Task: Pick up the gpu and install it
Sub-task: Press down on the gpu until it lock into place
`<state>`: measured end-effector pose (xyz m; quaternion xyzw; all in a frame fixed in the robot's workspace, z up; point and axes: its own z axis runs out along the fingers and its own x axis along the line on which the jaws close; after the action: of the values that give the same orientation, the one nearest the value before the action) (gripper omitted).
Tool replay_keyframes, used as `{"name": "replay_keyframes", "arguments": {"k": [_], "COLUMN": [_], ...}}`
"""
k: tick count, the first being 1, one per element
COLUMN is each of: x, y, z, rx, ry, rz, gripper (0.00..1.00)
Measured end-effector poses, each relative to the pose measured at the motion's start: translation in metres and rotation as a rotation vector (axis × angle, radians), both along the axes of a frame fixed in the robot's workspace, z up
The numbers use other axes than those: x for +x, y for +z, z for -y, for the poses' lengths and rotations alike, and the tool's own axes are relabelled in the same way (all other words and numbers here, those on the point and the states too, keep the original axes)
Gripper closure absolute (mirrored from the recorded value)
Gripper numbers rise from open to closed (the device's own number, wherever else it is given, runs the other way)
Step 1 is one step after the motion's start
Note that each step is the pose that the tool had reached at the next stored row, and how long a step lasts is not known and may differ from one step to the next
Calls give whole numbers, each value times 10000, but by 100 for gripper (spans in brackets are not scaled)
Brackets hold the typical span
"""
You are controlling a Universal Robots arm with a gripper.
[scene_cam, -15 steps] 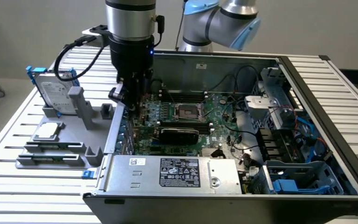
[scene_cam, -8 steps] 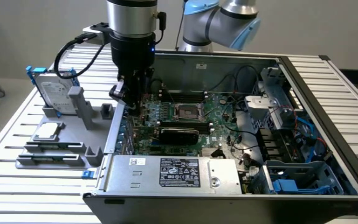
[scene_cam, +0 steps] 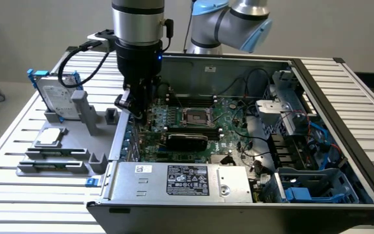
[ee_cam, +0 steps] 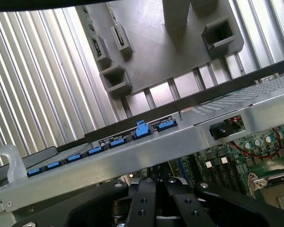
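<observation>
The gpu (scene_cam: 187, 141) shows as a black-faced card on the green motherboard (scene_cam: 229, 114), just below the CPU socket inside the open computer case (scene_cam: 343, 112). How deep it sits in its slot I cannot tell. My gripper (scene_cam: 137, 114) hangs at the case's wall on the exterior view's left, a short way left of the card and apart from it. In the wrist view the gripper (ee_cam: 154, 182) is shut, its black fingers pressed together with nothing visible between them. Just beyond them one blue slot clip (ee_cam: 141, 128) stands raised on the silver case wall (ee_cam: 189, 142).
A grey parts rack (scene_cam: 64, 146) stands outside the case on the exterior view's left, with a silver hard drive in a blue frame (scene_cam: 57, 97) and empty sockets (ee_cam: 220, 33). The silver power supply (scene_cam: 180, 180) fills the case's near side. Cables and drive cages (scene_cam: 291, 107) crowd the right.
</observation>
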<state>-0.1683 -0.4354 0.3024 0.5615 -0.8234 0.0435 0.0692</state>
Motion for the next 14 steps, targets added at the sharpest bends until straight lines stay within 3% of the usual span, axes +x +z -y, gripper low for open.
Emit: {"name": "replay_keyframes", "arguments": {"k": [4,10,12,14], "x": [4,6,6,6], "y": [-1,-1,-3,-10], "z": [5,17,19,20], "rx": [-94,-317,-351,-351], "ry": [1,2,0,-25], "rz": [0,-1,0,4], "gripper": [89,89,89,89]}}
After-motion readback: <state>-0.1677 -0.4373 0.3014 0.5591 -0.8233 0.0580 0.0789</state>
